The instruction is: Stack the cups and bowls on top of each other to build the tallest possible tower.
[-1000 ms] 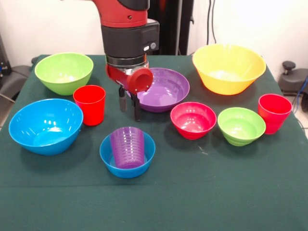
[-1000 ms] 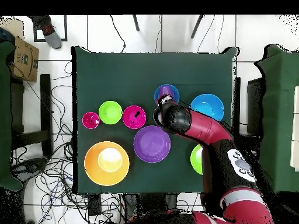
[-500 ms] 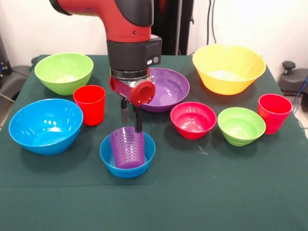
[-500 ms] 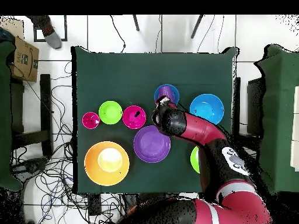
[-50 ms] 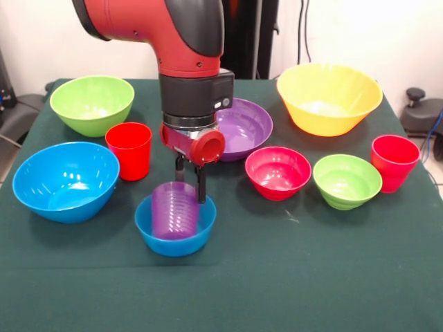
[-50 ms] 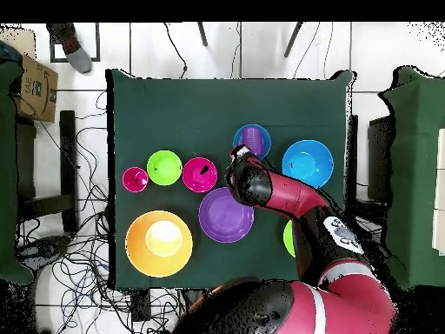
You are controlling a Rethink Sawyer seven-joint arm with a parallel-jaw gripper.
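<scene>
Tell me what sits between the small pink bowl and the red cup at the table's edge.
A small green bowl sits between the pink bowl and that red cup, seen plainly in the front view.

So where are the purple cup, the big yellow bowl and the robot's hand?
purple cup (image 5: 175, 211), front view, its ribbed side wall.
yellow bowl (image 5: 331, 86), front view, its inner wall.
hand (image 5: 190, 181), front view, midway between its fingertips.
</scene>
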